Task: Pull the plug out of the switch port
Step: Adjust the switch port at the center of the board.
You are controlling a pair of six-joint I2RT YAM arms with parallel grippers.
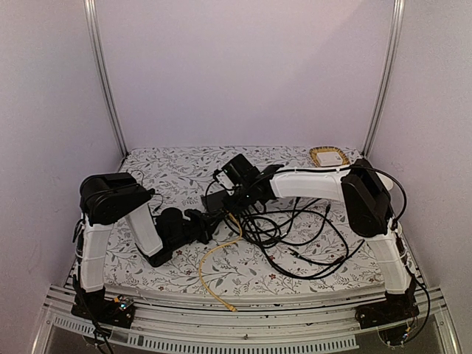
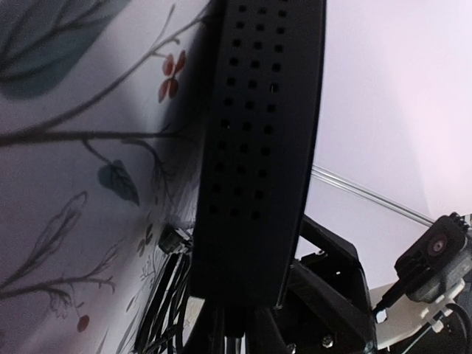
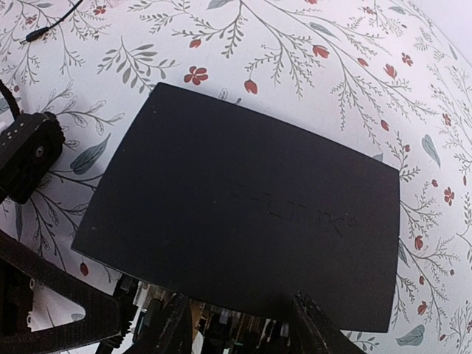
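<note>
One wicker tray [image 1: 313, 154] holds a white box [image 1: 330, 157]; left tool [image 1: 209, 223] clenched, state of right tool [image 3: 244, 325] unclear.

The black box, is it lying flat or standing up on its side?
Lying flat. The right wrist view shows the switch with its wide top face up, resting on the flowery cloth.

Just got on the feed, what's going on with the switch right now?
The right gripper is at the port edge of the switch, with its fingers apart on either side of that edge. The plugs there are too blurred to tell whether one is gripped or already out. The left gripper is shut and sits close against the switch's vented side, possibly bracing it. A tangle of black cables and a yellow cable lie on the table nearby.
</note>
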